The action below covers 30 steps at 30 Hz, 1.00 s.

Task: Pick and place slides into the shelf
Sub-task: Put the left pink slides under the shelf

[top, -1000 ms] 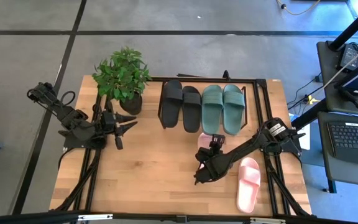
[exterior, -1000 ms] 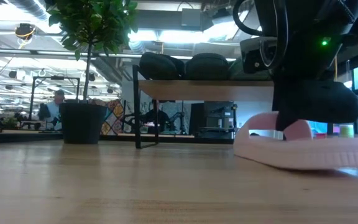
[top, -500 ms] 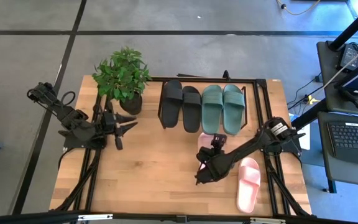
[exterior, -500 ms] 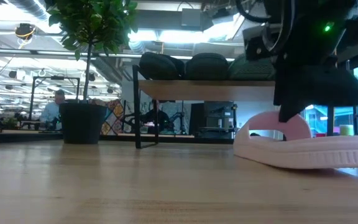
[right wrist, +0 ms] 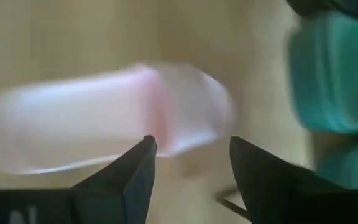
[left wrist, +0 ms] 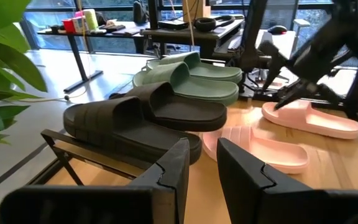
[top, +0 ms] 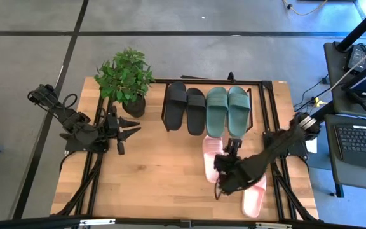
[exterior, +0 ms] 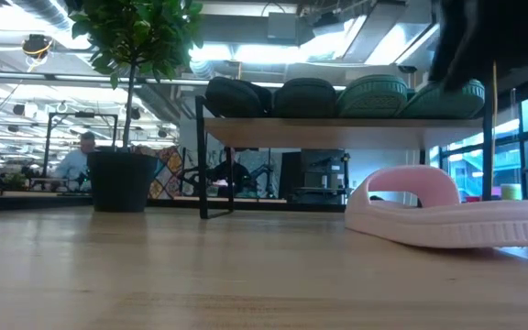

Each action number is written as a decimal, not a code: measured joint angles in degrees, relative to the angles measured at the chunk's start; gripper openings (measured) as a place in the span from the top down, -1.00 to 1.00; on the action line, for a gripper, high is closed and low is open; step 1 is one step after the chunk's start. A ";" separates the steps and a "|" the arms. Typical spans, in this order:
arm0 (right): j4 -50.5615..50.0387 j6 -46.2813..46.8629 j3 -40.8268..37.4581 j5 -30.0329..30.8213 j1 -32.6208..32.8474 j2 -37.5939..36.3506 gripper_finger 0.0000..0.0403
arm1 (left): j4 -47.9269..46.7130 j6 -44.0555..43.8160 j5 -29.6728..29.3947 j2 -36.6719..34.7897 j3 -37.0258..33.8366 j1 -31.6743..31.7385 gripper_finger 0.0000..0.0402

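The shelf (exterior: 319, 134) stands at the table's far side and carries the black pair (top: 184, 107) and the green pair (top: 227, 111) on its top board. One pink slide (top: 211, 157) lies sole-down on the table just in front of the shelf, the other (top: 255, 189) near the right front corner. My right gripper (top: 221, 184) hovers open between the two pink slides, and its wrist view shows a blurred pink slide (right wrist: 104, 124) below the fingers. My left gripper (top: 131, 124) waits open beside the plant.
A potted plant (top: 126, 79) stands on the table's far left corner, next to the shelf. Bare tabletop (top: 157, 172) stretches across the middle and near left. Black frame rails run along both table sides. A desk with a keyboard (top: 361, 140) stands off to the right.
My right gripper has risen from low over the pink slide in front of the shelf and moved toward the table's near right, uncovering that slide. In the low view it has climbed almost out of the picture. Both pink slides lie where they were.
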 joint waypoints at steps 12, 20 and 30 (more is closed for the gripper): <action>23.04 -6.87 0.04 -29.37 3.29 -7.14 -0.02 | 0.04 -0.09 0.86 0.00 0.00 0.00 0.62; 20.50 -16.87 -0.03 -33.36 3.29 1.19 -0.02 | 0.03 -0.15 0.88 0.00 0.00 0.00 0.62; 39.79 -14.81 -12.58 -38.76 3.29 -0.14 -0.02 | -2.87 -3.41 5.03 -0.02 0.00 0.00 0.62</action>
